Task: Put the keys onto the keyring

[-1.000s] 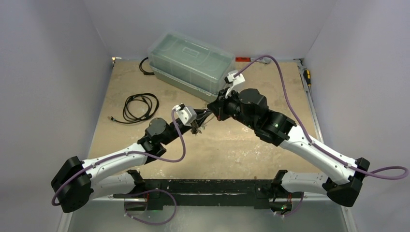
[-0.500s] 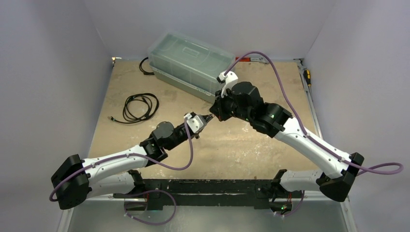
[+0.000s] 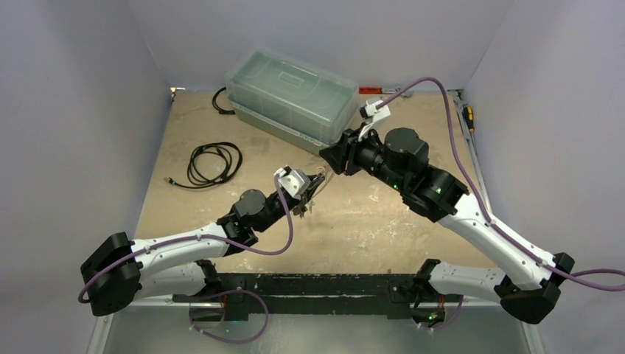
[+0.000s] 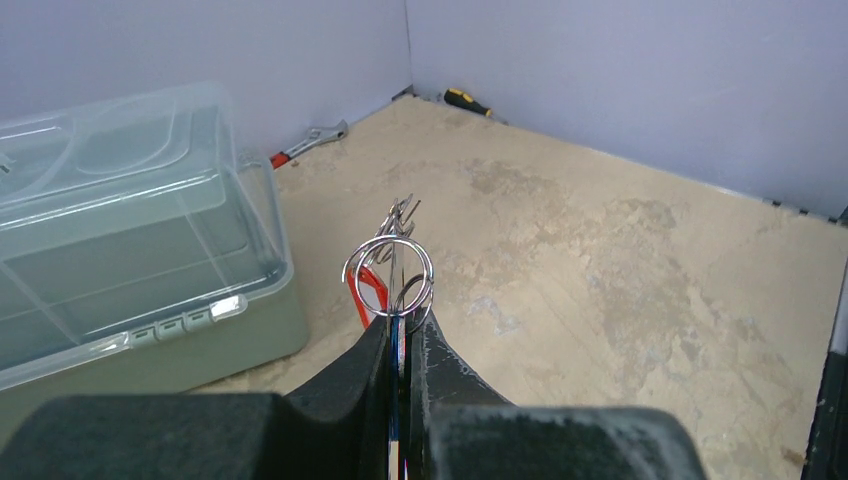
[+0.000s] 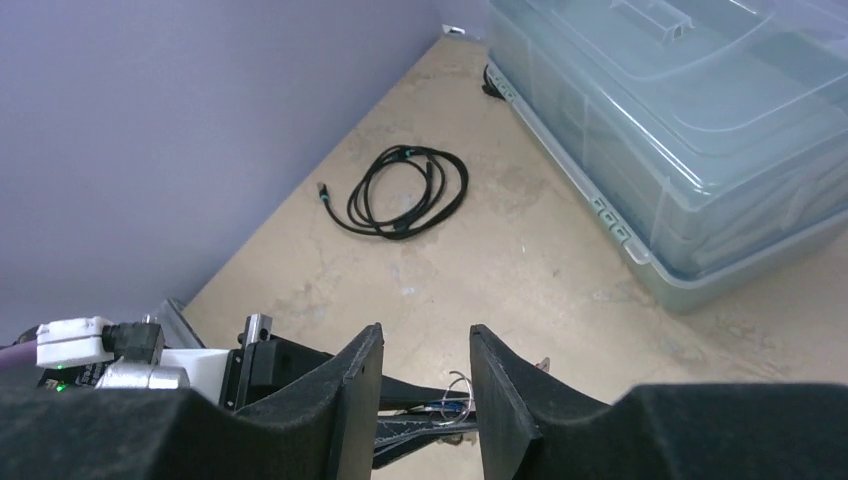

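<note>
Item: keyring [image 4: 390,268], keys [image 4: 371,296] bunched at it, which we found pinched in the closed left gripper [image 4: 400,338] above mid-bench [image 4: 620,260]; the right gripper [image 5: 425,350] had just parted its jaws, empty, and drawn back rightward, suggesting a key handed over.

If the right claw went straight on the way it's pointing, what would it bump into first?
Most likely the left wall; the left gripper and the keyring it pinches are below the open right gripper's path. Depth is hard to judge, though.
</note>
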Robot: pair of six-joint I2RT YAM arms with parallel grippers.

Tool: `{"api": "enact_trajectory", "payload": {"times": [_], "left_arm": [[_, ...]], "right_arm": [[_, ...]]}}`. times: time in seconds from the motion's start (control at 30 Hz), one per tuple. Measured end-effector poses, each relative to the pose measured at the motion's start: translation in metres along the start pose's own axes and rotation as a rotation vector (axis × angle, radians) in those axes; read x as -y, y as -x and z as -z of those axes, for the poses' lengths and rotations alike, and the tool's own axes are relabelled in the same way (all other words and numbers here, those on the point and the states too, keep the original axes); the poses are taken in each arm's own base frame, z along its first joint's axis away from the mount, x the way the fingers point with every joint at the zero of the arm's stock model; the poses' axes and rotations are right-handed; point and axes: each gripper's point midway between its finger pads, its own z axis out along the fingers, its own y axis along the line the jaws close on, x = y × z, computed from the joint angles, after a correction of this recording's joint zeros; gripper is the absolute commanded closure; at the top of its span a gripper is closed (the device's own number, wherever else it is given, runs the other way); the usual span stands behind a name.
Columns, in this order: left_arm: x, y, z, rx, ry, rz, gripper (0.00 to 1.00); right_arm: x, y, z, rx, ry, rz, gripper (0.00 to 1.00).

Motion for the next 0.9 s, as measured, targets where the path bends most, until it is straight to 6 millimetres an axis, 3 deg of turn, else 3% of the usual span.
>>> {"api": "enact_trajectory", "payload": {"times": [0.43, 0.9], "left_arm": [[-0.01, 0.027, -0.002, 0.112, 0.073, 0.123, 1.0], [-0.014, 0.025, -0.003, 0.125, 0.1, 0.136, 1.0]], "right_arm": [[0.002, -0.014, -0.008, -0.011, -0.014, -0.097, 0.57], [-0.005, -0.034, -0.015, -0.093, 0.005, -0.189, 0.6]]}}
